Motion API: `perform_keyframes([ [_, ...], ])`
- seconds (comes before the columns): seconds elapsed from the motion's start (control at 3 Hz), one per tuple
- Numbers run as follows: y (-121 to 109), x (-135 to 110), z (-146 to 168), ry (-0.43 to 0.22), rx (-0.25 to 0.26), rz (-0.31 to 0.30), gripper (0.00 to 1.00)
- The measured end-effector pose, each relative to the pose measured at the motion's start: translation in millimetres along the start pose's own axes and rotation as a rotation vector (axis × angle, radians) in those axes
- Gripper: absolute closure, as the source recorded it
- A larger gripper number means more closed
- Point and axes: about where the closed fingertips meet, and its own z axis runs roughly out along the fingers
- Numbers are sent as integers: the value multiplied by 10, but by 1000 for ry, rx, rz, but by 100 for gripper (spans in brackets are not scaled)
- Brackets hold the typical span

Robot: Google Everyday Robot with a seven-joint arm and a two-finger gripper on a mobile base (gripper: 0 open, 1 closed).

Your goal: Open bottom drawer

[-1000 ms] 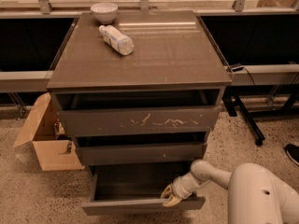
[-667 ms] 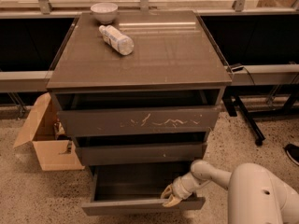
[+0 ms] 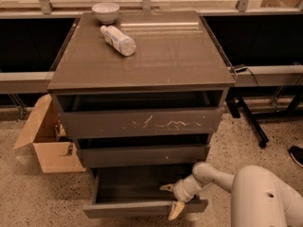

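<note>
Comparing with a second ago, the fingers have spread open, but the bottom drawer [image 3: 142, 193] stays pulled well out and the pincer [image 3: 172, 200] remains at its front panel, right of centre. That release suggests the pull is finished or nearly so. One pale finger sits inside the rim, the other outside, no longer grasping the panel. Lowest in the cabinet [image 3: 142, 74], its plain dark interior looks empty.
</note>
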Motion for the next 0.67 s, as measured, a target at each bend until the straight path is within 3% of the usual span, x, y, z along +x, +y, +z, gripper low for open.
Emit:
perform_keyframes([
  [0.33,41,-16,-28,-10,-1,-13,0],
  [0.67,174,-107,-359,-21,55,-62,0],
])
